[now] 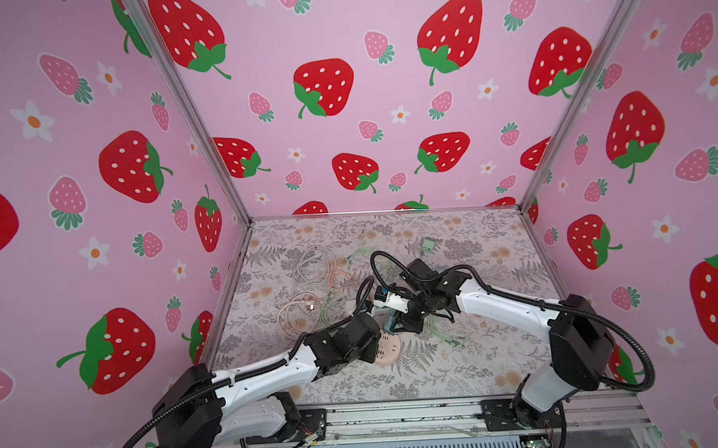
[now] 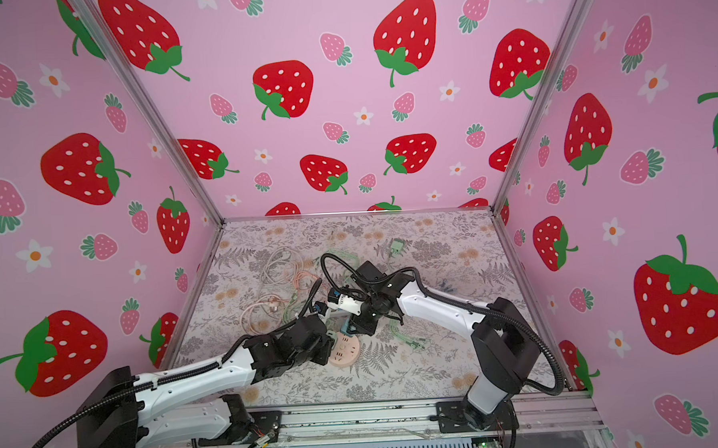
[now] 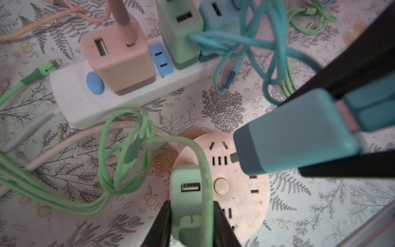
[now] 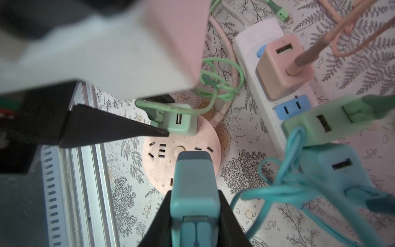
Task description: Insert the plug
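Low in the middle of both top views, the round pink socket (image 1: 385, 350) (image 2: 345, 350) lies flat on the floral surface (image 1: 439, 375), half hidden under the two wrists that meet above it.

In the left wrist view the left claw (image 3: 192, 213) is at the bottom edge. Its black fingers (image 3: 162, 224) are clenched on either side of a mint green adapter (image 3: 188, 186), which stands on the socket's rim with its USB port facing the camera. A green cable (image 3: 119, 149) loops away from it toward the left of the frame.

In the right wrist view the right claw (image 4: 194, 198) is at the bottom centre, gripping the teal adapter (image 4: 193, 171). The adapter is tilted nose-down over the middle of the socket, beside its round button (image 4: 179, 150). In the left wrist view one metal prong (image 3: 235, 157) points at the slots. I cannot tell whether it has entered them.

Farther back, a white power strip (image 3: 128, 94) crosses the upper half of the left wrist view. It carries a pink adapter (image 3: 119, 57) and a second green adapter (image 3: 181, 27), with a bare blue outlet (image 3: 161, 59) between them. A second teal adapter (image 3: 215, 12) with a tangled teal cable (image 3: 245, 42) is next along.

Farthest back in a top view are pale coiled cables (image 1: 309, 269) left of centre and a small green plug (image 1: 428, 245) near the back wall
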You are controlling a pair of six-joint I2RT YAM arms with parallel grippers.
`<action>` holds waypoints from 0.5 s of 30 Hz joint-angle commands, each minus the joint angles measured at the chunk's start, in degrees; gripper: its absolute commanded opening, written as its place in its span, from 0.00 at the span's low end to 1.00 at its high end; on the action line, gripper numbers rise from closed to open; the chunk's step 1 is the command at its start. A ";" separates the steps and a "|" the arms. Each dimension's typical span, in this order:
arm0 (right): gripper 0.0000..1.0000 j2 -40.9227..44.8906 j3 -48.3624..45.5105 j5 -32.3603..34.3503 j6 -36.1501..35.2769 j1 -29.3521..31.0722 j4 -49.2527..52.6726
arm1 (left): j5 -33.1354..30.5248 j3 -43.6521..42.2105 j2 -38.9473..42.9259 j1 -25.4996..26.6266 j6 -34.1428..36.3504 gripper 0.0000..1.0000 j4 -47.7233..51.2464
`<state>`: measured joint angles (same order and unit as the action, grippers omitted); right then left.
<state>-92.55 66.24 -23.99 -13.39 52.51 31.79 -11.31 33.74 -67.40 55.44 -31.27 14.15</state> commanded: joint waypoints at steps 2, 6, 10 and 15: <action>0.03 0.80 0.48 -0.03 1.89 0.40 2.16 | 2.57 -2.70 -2.03 0.11 -0.50 0.29 -1.02; 0.03 0.81 -0.44 1.36 2.62 0.55 1.27 | 2.70 -3.28 -3.36 0.08 -1.52 0.30 -2.73; 0.03 -0.75 -0.06 1.92 3.15 0.49 1.21 | 3.40 -2.99 -4.84 0.54 -2.37 0.37 -3.28; 0.02 -1.56 0.45 3.20 3.37 0.57 2.02 | 3.08 -3.22 -4.09 1.37 -3.55 0.38 -3.43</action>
<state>-93.27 66.22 -21.58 -10.13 52.77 32.18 -8.71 31.20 -71.72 56.40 -33.45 8.64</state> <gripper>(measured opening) 0.293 0.379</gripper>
